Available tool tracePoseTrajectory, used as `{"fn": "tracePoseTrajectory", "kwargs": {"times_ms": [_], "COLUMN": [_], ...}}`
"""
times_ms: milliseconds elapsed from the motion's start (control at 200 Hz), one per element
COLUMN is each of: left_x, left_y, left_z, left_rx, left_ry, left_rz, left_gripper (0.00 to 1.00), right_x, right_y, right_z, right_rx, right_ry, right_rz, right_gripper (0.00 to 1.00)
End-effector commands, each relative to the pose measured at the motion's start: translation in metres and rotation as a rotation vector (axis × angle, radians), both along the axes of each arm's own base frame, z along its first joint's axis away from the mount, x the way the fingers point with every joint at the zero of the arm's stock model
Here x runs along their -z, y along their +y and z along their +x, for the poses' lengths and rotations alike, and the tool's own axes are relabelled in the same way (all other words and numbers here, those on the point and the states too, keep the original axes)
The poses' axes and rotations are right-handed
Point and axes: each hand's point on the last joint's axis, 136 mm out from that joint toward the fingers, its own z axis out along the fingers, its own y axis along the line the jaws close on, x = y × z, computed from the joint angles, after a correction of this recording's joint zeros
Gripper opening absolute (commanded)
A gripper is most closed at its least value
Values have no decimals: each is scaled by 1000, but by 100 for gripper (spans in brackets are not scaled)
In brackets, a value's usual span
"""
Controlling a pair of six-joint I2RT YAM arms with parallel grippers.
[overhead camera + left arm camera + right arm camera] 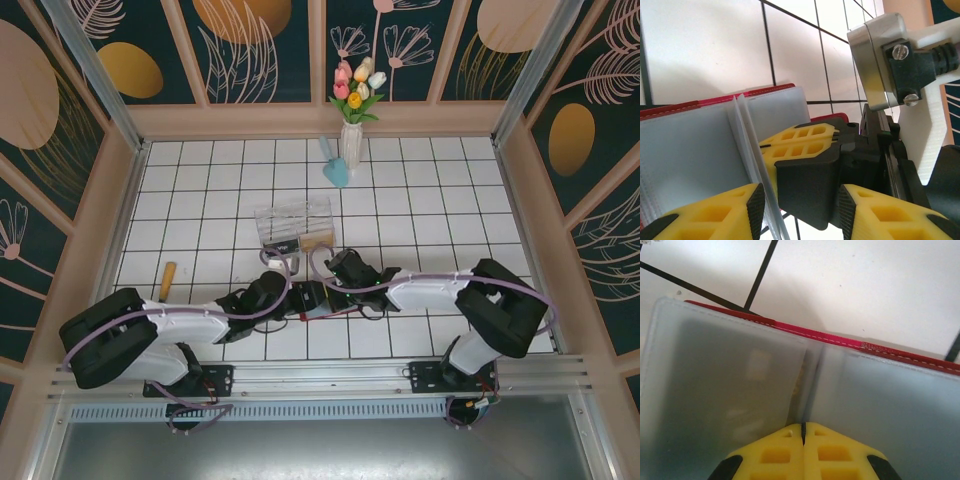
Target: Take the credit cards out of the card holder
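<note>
Early stage: card holder (740,390) spread flat, 6 o'clock of clear box (293,222), no card out yet. Right gripper (803,432) pinched closed at fold; left gripper (801,195) parted halfway, apparently empty.

No text, label, brand, number or sign can be read on anything here. The card holder (720,390) has frosted pockets, and the pale patch behind one of them is too blurred to make out.

Right end effector (762,145) on card holder (690,145)
</note>
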Motion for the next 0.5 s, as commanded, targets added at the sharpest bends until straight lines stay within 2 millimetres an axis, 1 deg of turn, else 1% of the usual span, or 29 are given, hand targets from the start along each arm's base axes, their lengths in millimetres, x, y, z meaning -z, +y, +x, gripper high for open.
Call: {"fn": "tracePoseTrajectory", "kwargs": {"times_ms": [0,115,225,305,345,420,465,495], "left_x": [-41,-43,-43,-42,-41,-39,-37,-35], "left_y": [-27,-30,-37,-42,-44,-45,-41,-36], "left_z": [1,2,4,5,5,4,5,6], "left_rx": [70,76,90,102,107,111,95,76], "left_ry": [-76,-82,-83,-77,-73,-66,-61,-60], "left_rz": [-126,-125,-124,-124,-122,-118,-107,-93], "left_gripper": [47,47,47,47,47,45,45,45], "right_x": [-20,-39,-50,-52,-52,-53,-50,-49], "right_y": [-8,-22,-38,-52,-56,-59,-60,-56], "right_z": [6,13,19,23,22,21,20,15], "right_rx": [56,122,182,236,245,247,249,226], "right_ry": [-42,-63,-80,-93,-92,-94,-90,-69], "right_rz": [37,96,140,144,150,162,160,175], "right_gripper": [9,12,13,14,15,16,18,18]}}
